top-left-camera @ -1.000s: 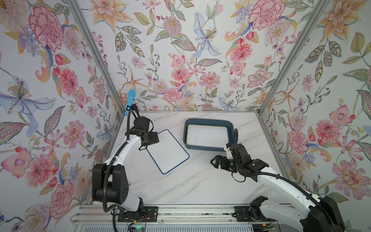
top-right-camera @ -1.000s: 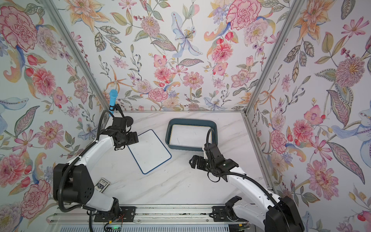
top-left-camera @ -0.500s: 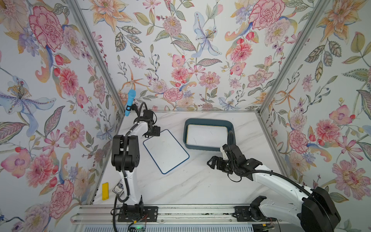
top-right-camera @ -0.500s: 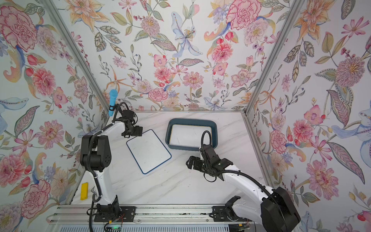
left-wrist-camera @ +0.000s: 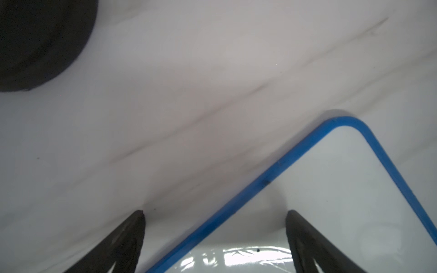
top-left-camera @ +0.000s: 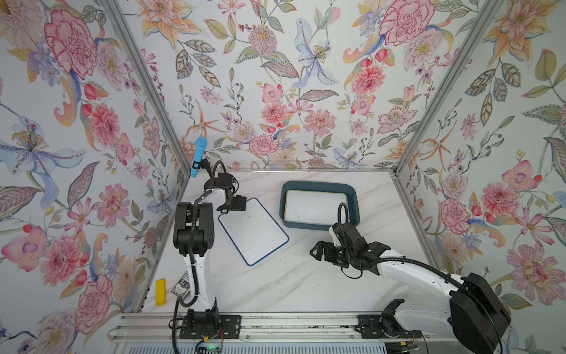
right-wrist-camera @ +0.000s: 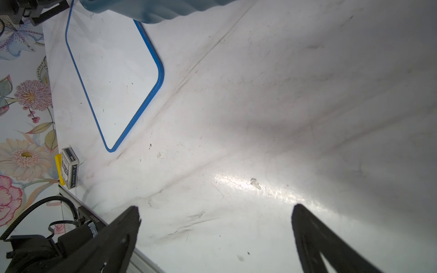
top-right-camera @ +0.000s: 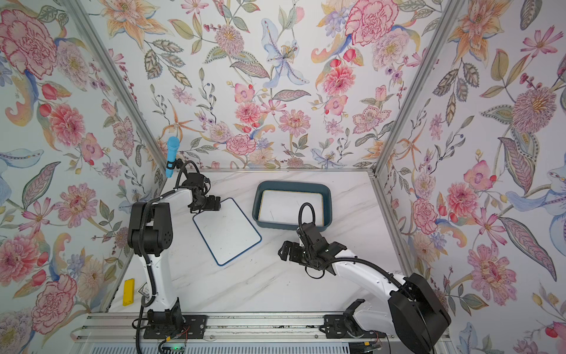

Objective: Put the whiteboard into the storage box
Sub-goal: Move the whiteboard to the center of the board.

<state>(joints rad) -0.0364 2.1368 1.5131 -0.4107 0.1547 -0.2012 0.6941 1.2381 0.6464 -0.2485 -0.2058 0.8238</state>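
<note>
A whiteboard with a blue rim [top-left-camera: 253, 231] [top-right-camera: 227, 231] lies flat and askew on the marble table, left of the storage box. The storage box [top-left-camera: 318, 184] [top-right-camera: 292, 184] is a teal bin at the back, with a white board lying inside it. My left gripper [top-left-camera: 237, 203] [top-right-camera: 213, 203] is open at the whiteboard's far left corner. In the left wrist view the gripper [left-wrist-camera: 215, 212] straddles the blue edge of the whiteboard [left-wrist-camera: 331, 189]: one finger over the table, one over the board. My right gripper [top-left-camera: 318, 249] [top-right-camera: 286, 249] [right-wrist-camera: 215, 208] is open over bare table, near the box's front wall [right-wrist-camera: 153, 9].
A light blue handle [top-left-camera: 198, 156] is held on a black stand in the back left corner. A yellow block [top-left-camera: 160, 291] and a small card box [top-left-camera: 180, 288] lie at the front left edge. The arms' mounting rail [top-left-camera: 275, 325] runs along the front.
My left arm has folded upright and its gripper has come down at the whiteboard's far left corner. My right gripper has drifted a little to the left.
</note>
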